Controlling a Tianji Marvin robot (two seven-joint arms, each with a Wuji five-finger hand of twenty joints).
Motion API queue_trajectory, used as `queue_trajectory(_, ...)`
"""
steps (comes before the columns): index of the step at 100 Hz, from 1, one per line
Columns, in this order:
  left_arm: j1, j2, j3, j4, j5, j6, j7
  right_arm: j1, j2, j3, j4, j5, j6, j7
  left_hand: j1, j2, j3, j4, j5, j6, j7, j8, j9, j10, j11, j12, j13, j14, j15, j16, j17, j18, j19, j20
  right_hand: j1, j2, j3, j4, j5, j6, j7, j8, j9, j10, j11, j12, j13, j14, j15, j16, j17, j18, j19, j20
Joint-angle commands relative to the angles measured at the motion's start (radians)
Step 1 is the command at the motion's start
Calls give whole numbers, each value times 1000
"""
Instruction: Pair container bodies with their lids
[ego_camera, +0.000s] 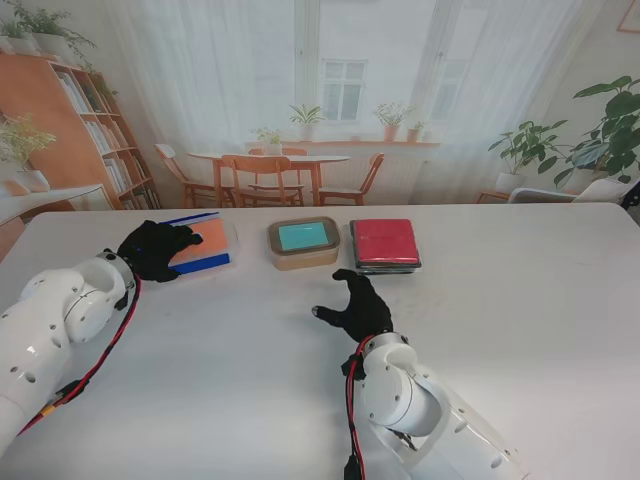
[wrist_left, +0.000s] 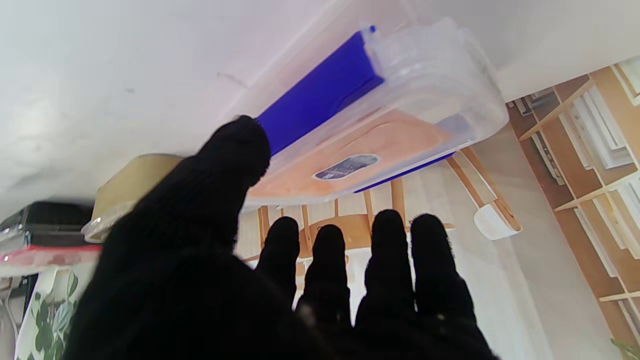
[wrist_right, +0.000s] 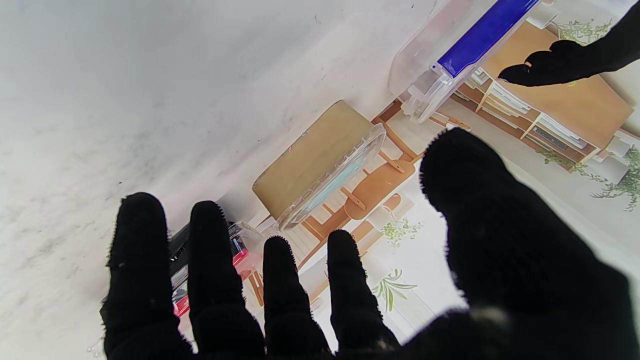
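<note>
Three lidded containers stand in a row at the far side of the table. On the left is a clear container with an orange lid (ego_camera: 210, 245) (wrist_left: 375, 135) and blue side clips (wrist_left: 320, 95) (wrist_right: 480, 35). In the middle is a tan container with a teal lid (ego_camera: 303, 242) (wrist_right: 310, 160) (wrist_left: 130, 175). On the right is a black container with a red lid (ego_camera: 385, 244) (wrist_right: 240, 255). My left hand (ego_camera: 155, 248) (wrist_left: 300, 280) hovers over the orange-lidded container's left end, fingers spread, thumb by the blue clip. My right hand (ego_camera: 355, 305) (wrist_right: 350, 290) is open, nearer to me than the tan and red containers.
The white table (ego_camera: 500, 330) stretches to my right and toward me. Its far edge (ego_camera: 480, 207) runs just behind the containers. Beyond it are a dining table with chairs (ego_camera: 268, 175) and a bookshelf (ego_camera: 90, 140).
</note>
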Motion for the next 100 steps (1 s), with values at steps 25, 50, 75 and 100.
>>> queue_trajectory(25, 133, -30, -105, -188, -59, 22, -57, -6, -1, 6, -9, 10, -28, 14, -74, 33, -244, -1, -26, 11, -36, 29, -11, 3, -57, 10, -54, 58, -75, -25, -21, 74, -54, -21, 6, 6, -25, 31, 4, -19, 12, -15, 9, -6, -10, -14, -29, -20, -18, 5, -10, 30, -21, -10)
queue_trajectory(50, 288, -57, -166, -386, -195, 72, -65, -28, 14, 30, -23, -7, -89, 24, -98, 133, -433, 23, 73, 144, -67, 0, -7, 136, -16, -4, -52, 136, -91, -29, -27, 109, -44, -16, 6, 12, -27, 31, -11, -10, -25, -41, 10, -51, -67, -21, -70, -64, -103, -33, -97, -17, -91, -26)
queue_trajectory(75, 419, -89, -123, -507, -362, 162, 5, -56, 32, 72, -25, -14, -182, 46, -69, 228, -490, 35, 148, 192, -165, -43, -10, 196, -4, -27, -61, 112, -102, -47, -18, 61, -121, -55, 31, 5, -34, 31, 61, 98, -107, -95, 17, -70, -67, -15, -90, -205, -262, -147, -199, -313, -230, -96)
queue_trajectory(100, 496, -128, -5, -520, -485, 240, 167, -131, 53, 123, -70, -49, -243, 56, -58, 259, -503, 42, 171, 174, -184, -42, -8, 180, -15, -34, -61, 95, -138, -60, -14, 47, -192, -88, 40, -2, -35, 30, 163, 126, -188, -151, 24, -52, 26, -85, -75, -223, -274, -185, -211, -375, -230, -170)
